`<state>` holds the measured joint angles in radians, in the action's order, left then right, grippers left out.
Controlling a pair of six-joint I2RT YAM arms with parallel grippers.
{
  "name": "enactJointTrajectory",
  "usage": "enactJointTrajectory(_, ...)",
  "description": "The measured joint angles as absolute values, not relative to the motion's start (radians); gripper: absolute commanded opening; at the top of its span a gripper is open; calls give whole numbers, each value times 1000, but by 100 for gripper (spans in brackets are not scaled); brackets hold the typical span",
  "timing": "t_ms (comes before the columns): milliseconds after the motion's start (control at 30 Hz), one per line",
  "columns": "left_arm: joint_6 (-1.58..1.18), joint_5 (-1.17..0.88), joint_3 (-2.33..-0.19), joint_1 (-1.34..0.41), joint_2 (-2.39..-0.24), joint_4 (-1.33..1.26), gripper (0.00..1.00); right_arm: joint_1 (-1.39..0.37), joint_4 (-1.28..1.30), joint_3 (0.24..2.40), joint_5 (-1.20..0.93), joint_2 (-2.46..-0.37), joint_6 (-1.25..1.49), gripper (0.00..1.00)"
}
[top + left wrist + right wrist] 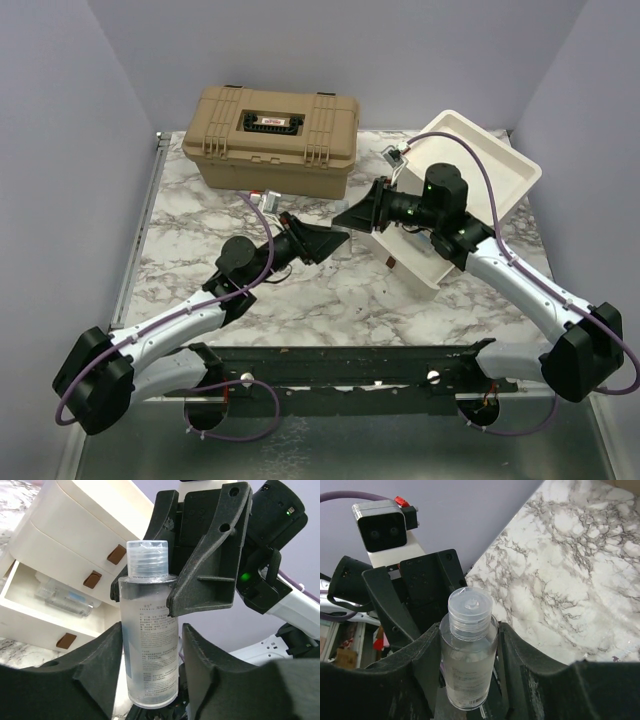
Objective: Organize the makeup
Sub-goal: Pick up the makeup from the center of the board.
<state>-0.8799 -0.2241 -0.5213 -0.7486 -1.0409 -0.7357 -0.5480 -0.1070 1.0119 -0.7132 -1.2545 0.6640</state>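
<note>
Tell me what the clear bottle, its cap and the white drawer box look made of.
Clear cylindrical bottle: likely glossy transparent plastic, possibly glass; liquid and printed text show through. Ribbed flip cap: translucent frosted plastic, by its cloudy look. White drawer box: probably smooth moulded plastic with soft sheen; its brown pull tabs could be leather or plastic.

1. Our top cam is fixed high behind both arm bases, looking down over the whole marble table (200, 290), so it's the far view.
2. Our left wrist cam sits just behind the left fingers (95, 670), peering out between them, super close on the clear bottle (150, 645).
3. Right wrist cam: same deal between the right fingers (530, 680). We get that bottle in both, with the left wrist camera (382, 530) showing past the fingertips.
</note>
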Motion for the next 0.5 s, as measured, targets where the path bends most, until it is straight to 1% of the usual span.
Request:
enactJointTrajectory(167,-894,-223,-521,-748,-1060,-738,63,-549,-76,1012,-655,-1246,645,15)
enactJointTrajectory(500,-916,-224,-521,-749,-1095,-734,66,-549,-2,1011,-506,-1198,612,16)
